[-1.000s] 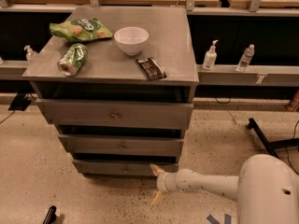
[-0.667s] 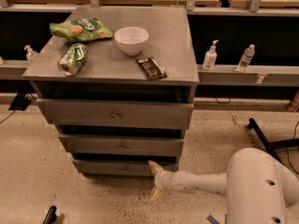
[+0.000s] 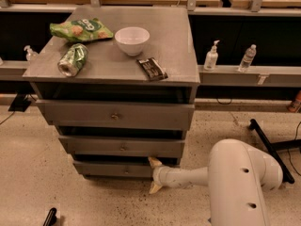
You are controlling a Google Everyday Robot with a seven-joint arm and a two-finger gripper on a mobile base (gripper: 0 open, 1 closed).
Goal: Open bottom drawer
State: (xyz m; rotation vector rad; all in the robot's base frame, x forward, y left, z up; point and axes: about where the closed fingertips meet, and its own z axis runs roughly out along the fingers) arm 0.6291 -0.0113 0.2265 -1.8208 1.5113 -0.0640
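Fingers [image 3: 154, 162] of the gripper [image 3: 153, 174] stand spread wide apart, one cream tip pointing up and the other down towards the floor [image 3: 42, 173]. They grasp nothing. The upper tip sits at the top edge of the bottom drawer [image 3: 106, 169], short of its right corner; whether it touches the wood I cannot tell. The lower tip hangs just above the floor, below the right part of the drawer's front in the picture.

The bottom drawer is the lowest of three flat grey wooden fronts in the cabinet, low down near the floor. It carries a small round knob at its centre, and a dark gap runs along its top edge. The middle drawer [image 3: 94, 145] and the wider top drawer [image 3: 80, 113] above it have the same plain fronts and small knobs.

The smooth, rounded white arm [image 3: 240, 173] reaches in from the right, low and nearly level. On the grey worktop [image 3: 174, 36] stand a glossy white bowl [image 3: 132, 40], a crinkled green snack bag [image 3: 80, 30], a crushed green can [image 3: 73, 59] and a dark wrapped bar [image 3: 152, 69] near the front edge.

In front of the drawers the speckled floor lies open. A black metal leg [image 3: 270, 145] crosses the floor to the right, behind the arm.
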